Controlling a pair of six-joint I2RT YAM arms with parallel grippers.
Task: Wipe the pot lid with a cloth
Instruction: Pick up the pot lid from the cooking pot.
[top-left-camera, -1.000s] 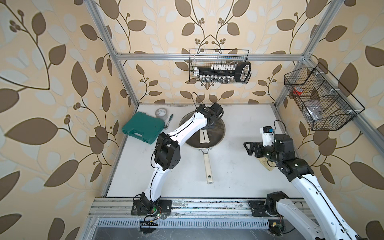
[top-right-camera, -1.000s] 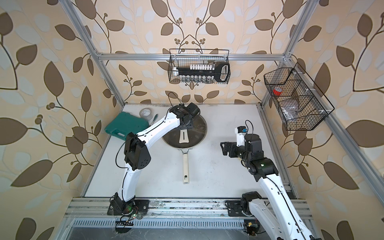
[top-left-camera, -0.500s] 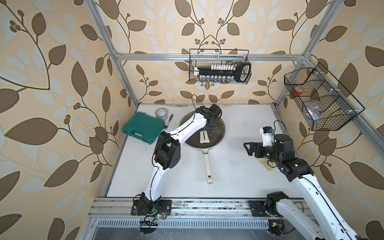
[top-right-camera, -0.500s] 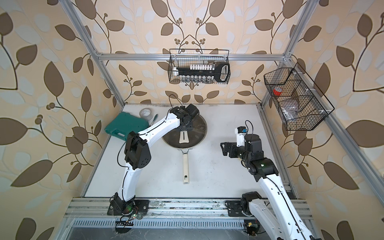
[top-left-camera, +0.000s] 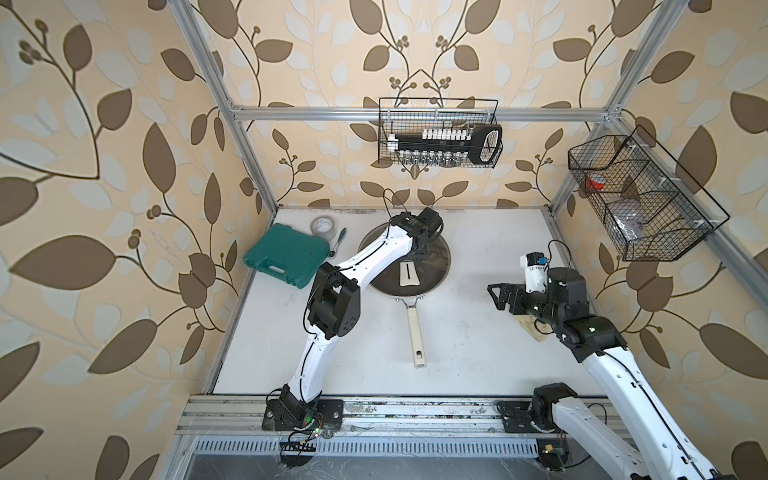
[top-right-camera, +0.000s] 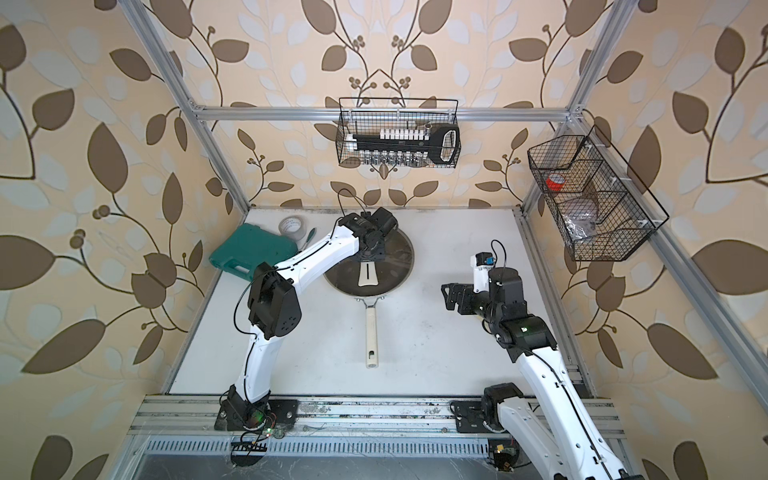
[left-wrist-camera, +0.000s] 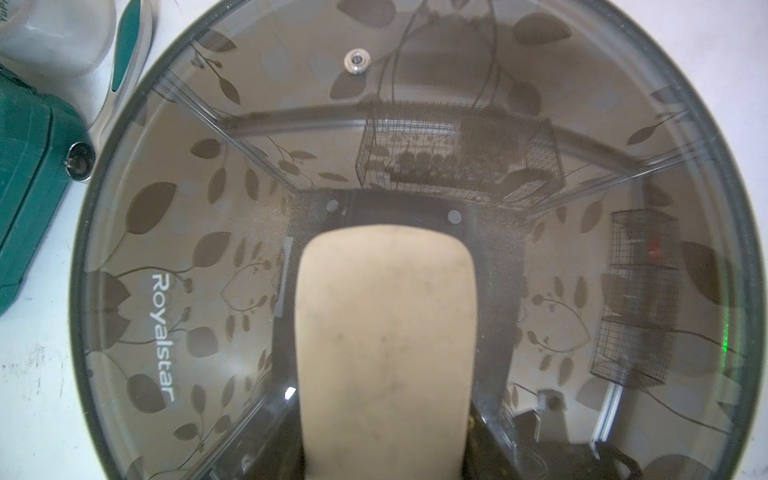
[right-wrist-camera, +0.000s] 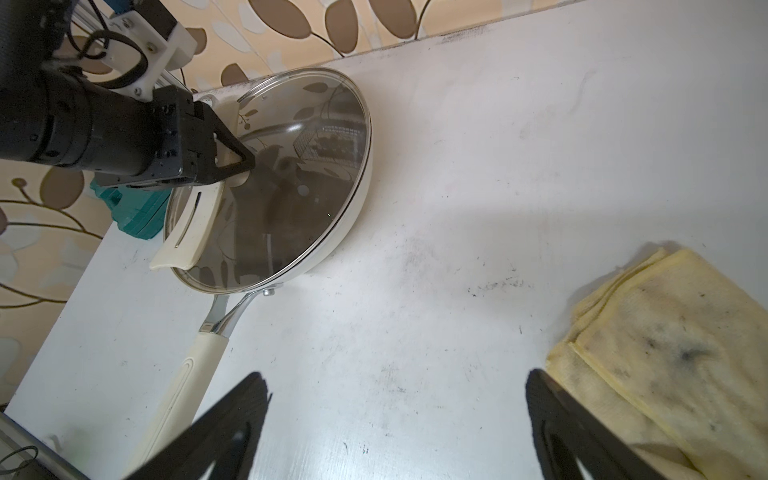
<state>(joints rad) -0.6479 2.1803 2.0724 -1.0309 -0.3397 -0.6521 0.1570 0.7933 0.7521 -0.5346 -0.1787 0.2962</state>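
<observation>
A white table (top-left-camera: 478, 353) inside a frame with leaf-patterned walls, seen from above, with two robot arms reaching in from the near edge.

A lid (top-left-camera: 434, 259) of clear glass with a metal rim lies on a dark pan (top-left-camera: 414, 332) near the back middle of the table. The pan's cream grip points toward the near edge. A cream bar handle (left-wrist-camera: 386, 332) runs across the middle of the lid.

The left gripper (right-wrist-camera: 245, 166) is over the lid, and its black fingers are closed tight on the middle of the bar handle. In both top views the arm hides that grip.

The right gripper (right-wrist-camera: 397, 376) is on the right side of the table, well apart from the lid. Its two fingers stand wide apart with only bare table between them, holding nothing.

The cloth (right-wrist-camera: 665, 353), pale yellow, folded and smudged grey, lies flat on the table's right side, partly under the right arm in a top view (top-left-camera: 536, 330). It is well below the right fingers and does not touch them.

A green case (top-left-camera: 286, 257) and a tape roll (top-left-camera: 324, 226) sit at the back left.
</observation>
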